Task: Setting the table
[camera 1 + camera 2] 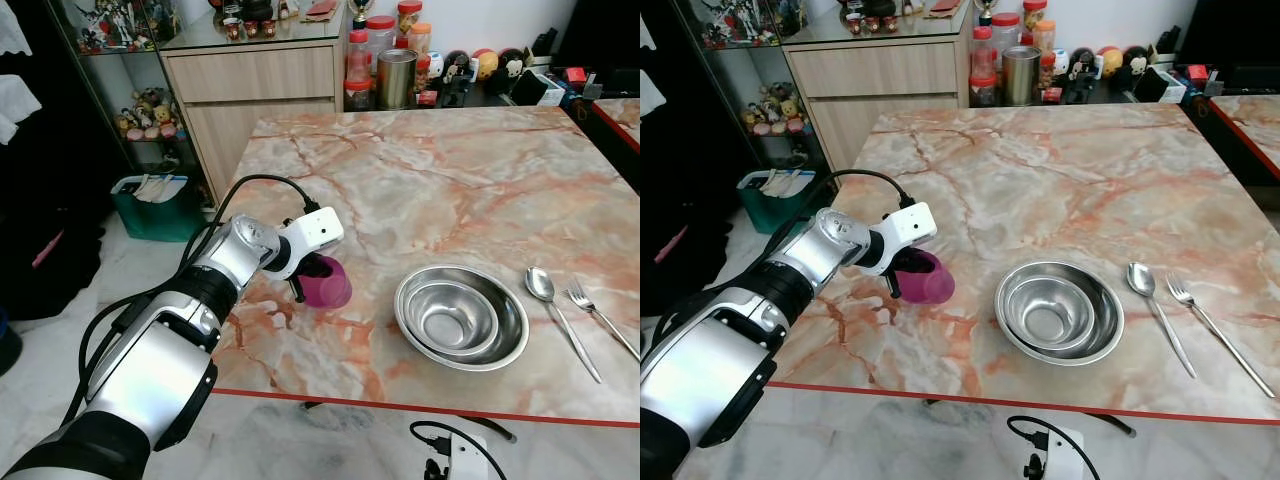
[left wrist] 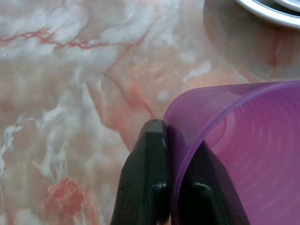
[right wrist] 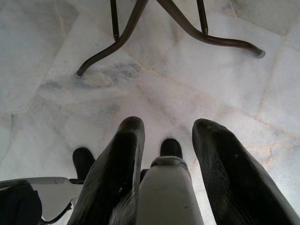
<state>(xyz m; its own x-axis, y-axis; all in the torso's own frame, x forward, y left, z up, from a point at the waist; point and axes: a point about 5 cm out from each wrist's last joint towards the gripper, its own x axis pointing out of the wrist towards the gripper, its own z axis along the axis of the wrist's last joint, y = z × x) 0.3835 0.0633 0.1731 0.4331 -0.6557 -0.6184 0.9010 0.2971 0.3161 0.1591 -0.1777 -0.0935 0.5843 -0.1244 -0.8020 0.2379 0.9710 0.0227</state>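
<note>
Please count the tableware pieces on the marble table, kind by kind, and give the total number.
Steel bowls: 2, nested
Purple cup: 1, gripped by the left gripper
Spoon: 1
Fork: 1
Total: 5

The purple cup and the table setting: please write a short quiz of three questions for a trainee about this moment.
1. True or false: the left tool grips the purple cup by its wall, one finger inside and one outside.
2. Which lies nearer the steel bowls: (a) the spoon or (b) the fork?
3. Fill in: the right tool hangs open above the ____ floor, near the table's metal legs.

Key:
1. True.
2. (a), the spoon lies between the bowls and the fork.
3. Tiled.
</note>
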